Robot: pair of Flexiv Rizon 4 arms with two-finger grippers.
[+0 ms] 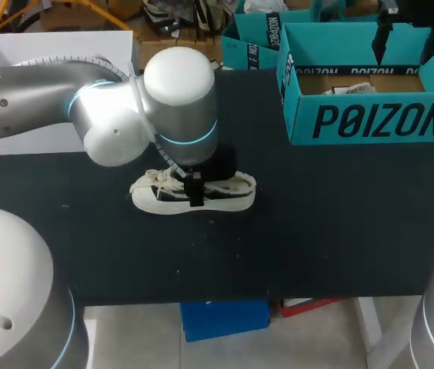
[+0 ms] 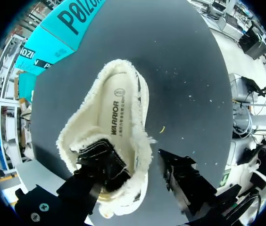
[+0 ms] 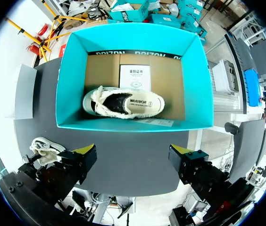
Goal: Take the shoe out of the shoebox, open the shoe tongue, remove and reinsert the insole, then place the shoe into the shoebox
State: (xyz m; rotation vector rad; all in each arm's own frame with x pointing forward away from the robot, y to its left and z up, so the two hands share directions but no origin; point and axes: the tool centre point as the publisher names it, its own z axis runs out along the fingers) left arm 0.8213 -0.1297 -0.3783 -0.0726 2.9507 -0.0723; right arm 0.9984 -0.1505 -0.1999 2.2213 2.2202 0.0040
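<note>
A cream shoe (image 1: 232, 194) with a fleecy lining lies on its sole mid-table. My left arm's wrist hangs over it and hides most of the gripper in the head view. In the left wrist view the shoe (image 2: 119, 108) shows its insole from above. The left gripper (image 2: 135, 157) is open, with one finger (image 2: 100, 162) down inside the shoe's mouth and the other (image 2: 185, 181) outside, apart from the side wall. The teal shoebox (image 1: 378, 119) stands at the back right. My right gripper (image 3: 133, 160) hovers open above the shoebox (image 3: 69, 84), holding nothing.
A second matching shoe (image 3: 123, 103) and a paper card (image 3: 137, 77) lie inside the shoebox. A white box (image 1: 48, 54) sits at the back left. Bare black table (image 1: 317, 246) stretches in front of the shoe and towards the right.
</note>
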